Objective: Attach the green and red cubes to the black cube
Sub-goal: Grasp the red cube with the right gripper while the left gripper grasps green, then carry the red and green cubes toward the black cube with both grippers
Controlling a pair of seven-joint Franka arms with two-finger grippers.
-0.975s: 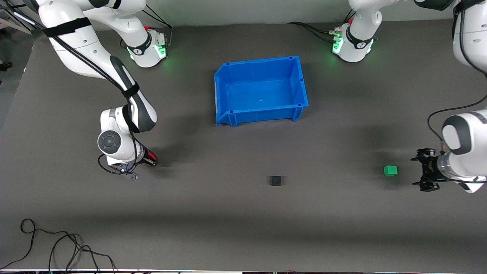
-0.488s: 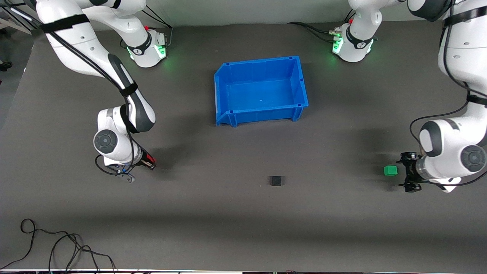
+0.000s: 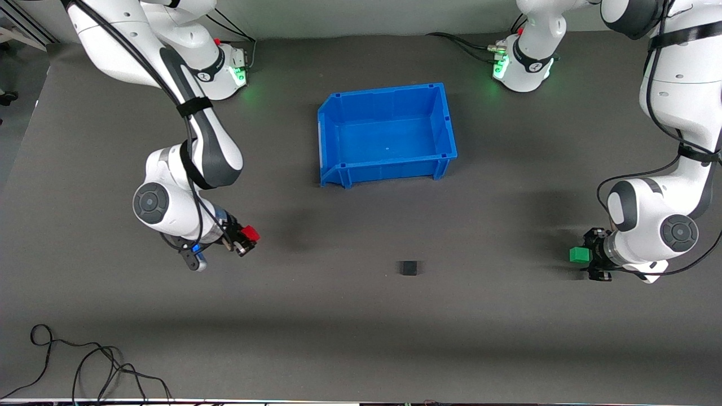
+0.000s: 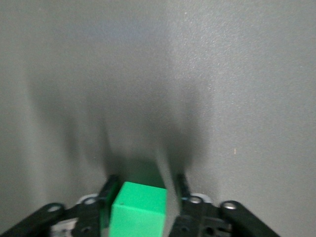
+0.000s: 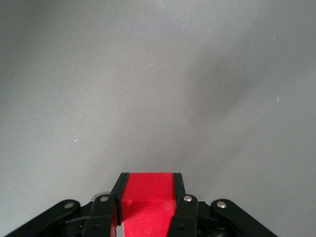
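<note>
Red cube: clamped in right gripper, lifted.
Green cube: between left gripper fingers; grip uncertain.
Black cube: mid-table.
Handling: light, rigid; pinch flat faces.

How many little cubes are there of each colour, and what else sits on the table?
Red cube: 1
Green cube: 1
Black cube: 1
Blue bin: 1
Loose black cable: 1
Total: 5
</note>
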